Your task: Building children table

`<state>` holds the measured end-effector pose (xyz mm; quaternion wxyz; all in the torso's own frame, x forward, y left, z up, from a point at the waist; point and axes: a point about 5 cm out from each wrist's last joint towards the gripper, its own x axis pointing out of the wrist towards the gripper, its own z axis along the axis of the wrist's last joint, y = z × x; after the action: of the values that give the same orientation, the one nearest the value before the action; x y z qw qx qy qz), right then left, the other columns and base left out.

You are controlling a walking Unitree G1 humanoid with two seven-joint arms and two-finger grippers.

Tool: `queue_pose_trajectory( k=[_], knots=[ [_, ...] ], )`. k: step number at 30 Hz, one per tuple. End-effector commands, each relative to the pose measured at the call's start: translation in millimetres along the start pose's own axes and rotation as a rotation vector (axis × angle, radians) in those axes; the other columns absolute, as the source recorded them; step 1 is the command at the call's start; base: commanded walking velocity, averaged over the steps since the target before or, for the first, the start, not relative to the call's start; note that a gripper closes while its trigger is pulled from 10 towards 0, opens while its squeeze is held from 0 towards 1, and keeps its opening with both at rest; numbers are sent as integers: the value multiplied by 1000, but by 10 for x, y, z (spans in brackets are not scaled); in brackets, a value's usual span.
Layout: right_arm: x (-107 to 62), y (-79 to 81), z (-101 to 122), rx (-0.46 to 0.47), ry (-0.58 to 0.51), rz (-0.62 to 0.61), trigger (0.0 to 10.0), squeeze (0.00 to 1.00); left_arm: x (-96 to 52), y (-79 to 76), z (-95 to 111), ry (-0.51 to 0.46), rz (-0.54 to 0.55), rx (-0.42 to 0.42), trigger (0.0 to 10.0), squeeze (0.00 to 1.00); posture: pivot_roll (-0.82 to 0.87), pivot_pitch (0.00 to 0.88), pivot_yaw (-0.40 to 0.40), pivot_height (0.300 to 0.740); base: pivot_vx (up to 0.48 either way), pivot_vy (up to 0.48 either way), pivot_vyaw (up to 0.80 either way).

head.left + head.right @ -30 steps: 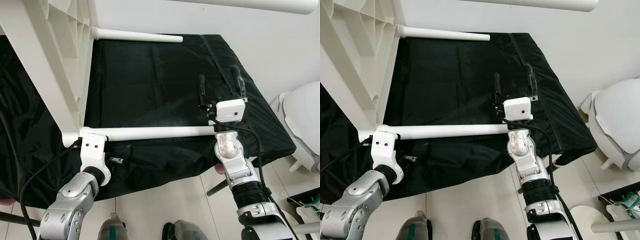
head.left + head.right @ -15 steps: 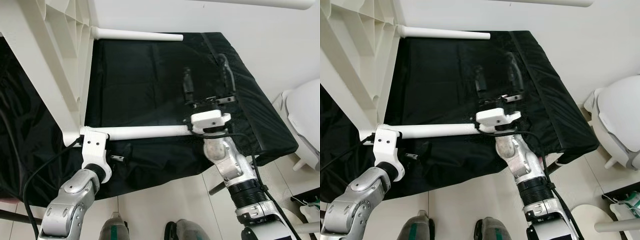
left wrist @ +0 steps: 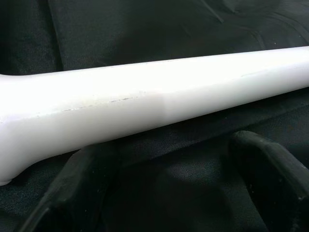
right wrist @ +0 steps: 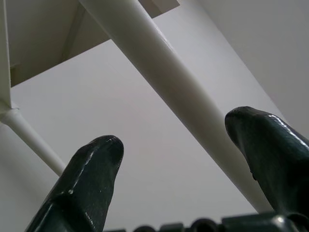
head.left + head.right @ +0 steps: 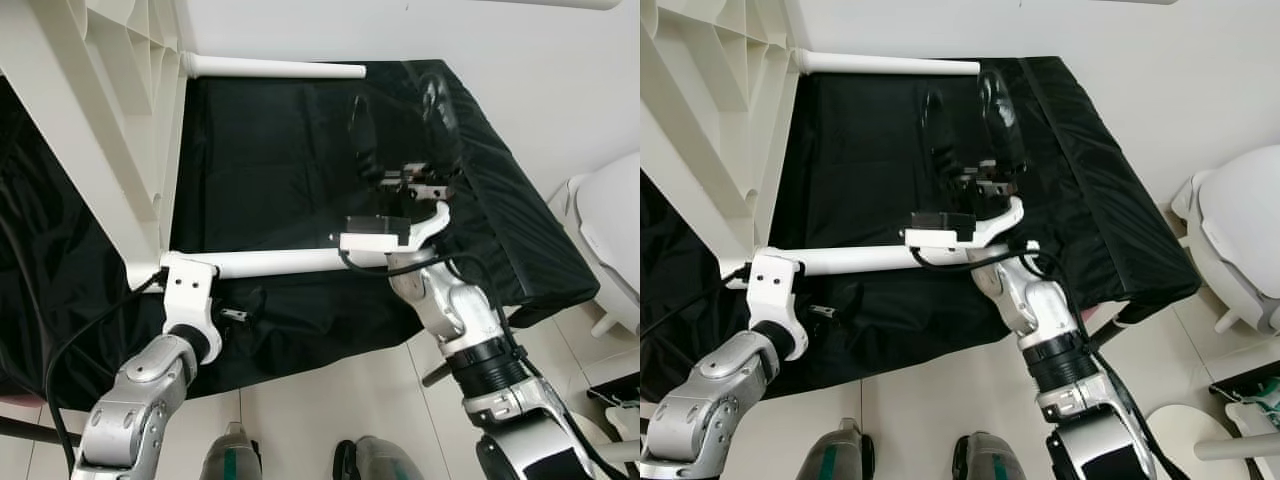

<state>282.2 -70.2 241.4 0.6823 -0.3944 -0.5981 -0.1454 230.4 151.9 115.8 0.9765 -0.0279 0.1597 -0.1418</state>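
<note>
Left eye view: a bench draped in black cloth (image 5: 290,140) takes up most of the scene, with a white wall behind it. The white tabletop (image 5: 95,120) of the children's table stands on its edge at the left, ribbed underside facing right. Two white legs run out of it to the right, so their long axes lie left to right across the bench: the far leg (image 5: 275,68) along the far edge, and the near leg (image 5: 290,262) just above the cloth near the near edge. A third leg (image 4: 164,82) is seen overhead in the right wrist view.

The left gripper (image 3: 164,179) sits at the near leg's root, close beside the tabletop corner. Its wrist view shows the leg lying crosswise just beyond the two fingers (image 3: 82,179), which are spread and not touching it.

The right gripper (image 5: 400,125) is raised above the middle of the bench, its fingers (image 5: 362,135) spread, gripping nothing and pointing up and away. The free end of the near leg lies below and nearer than those fingers, just by the right wrist. By this judgement the right arm is the nearer one to that free end, and it would need to tip its fingers down and draw back toward the robot to take the leg across its length.

A white chair (image 5: 610,215) stands at the far right on the tiled floor.
</note>
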Motion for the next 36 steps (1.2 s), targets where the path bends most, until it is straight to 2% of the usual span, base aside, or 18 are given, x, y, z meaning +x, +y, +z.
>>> queue_pose_trajectory(
  k=[1,10,19,25,28,31,36],
  knots=[
    [144,-53,-62,-61,15,-95,10000,0,23,34,32,-1,8,14,10000,0,117,60,24,740,0,0,0],
    [367,-80,-100,-153,8,-244,10000,0,24,79,63,-1,14,30,10000,0,127,57,30,740,0,0,0],
    [593,49,-106,-143,-33,-259,10000,0,34,88,85,-11,20,30,10000,0,137,53,20,740,0,0,0],
    [628,195,-106,-120,-41,-204,10000,0,27,82,97,-18,23,26,10000,0,146,47,7,740,0,0,0],
    [535,296,-109,-95,-25,-146,10000,0,20,79,93,-22,29,20,10000,0,150,47,0,740,0,0,0],
    [491,347,-94,-85,-29,-120,10000,0,12,76,82,-22,33,13,10000,0,150,49,-3,740,0,0,0],
    [527,346,-88,-91,-38,-135,10000,0,16,74,81,-22,34,12,10000,0,147,46,-2,740,0,0,0]
  ],
)
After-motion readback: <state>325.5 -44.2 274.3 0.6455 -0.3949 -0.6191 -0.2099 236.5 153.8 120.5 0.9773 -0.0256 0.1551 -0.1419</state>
